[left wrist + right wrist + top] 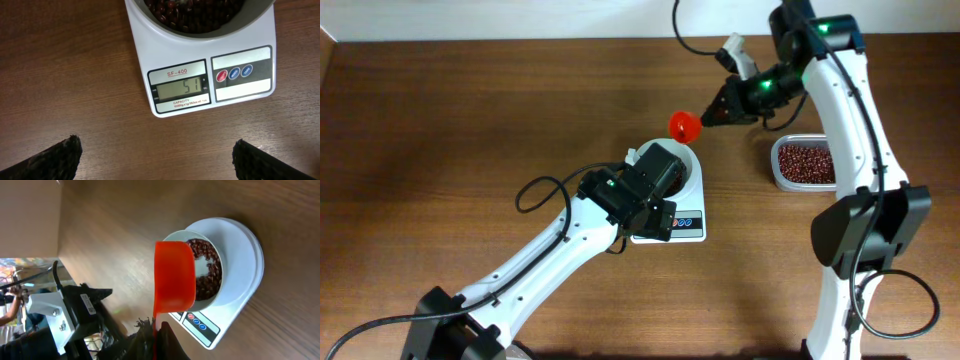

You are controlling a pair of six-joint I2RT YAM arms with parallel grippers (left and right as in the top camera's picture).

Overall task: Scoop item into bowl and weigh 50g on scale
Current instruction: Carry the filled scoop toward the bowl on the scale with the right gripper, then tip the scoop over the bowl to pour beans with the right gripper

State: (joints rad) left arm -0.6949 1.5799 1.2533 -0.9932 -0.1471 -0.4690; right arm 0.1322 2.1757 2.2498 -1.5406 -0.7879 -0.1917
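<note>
Reading 51 in the left wrist view alone, the flat scale (142,50) bears a bowl (201,266); left gripper (157,155) gapes, right gripper (714,112) clamps a red scoop (174,277).

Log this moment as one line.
left gripper open, facing scale | right gripper shut on red scoop near bowl | beans in bowl | display reads 51

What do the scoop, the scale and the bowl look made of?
The scoop: likely plastic, bright orange-red, slightly glossy, evenly coloured. The scale: white moulded plastic, smooth with rounded corners. The bowl: plain smooth white, ceramic or plastic; cannot tell which.
</note>
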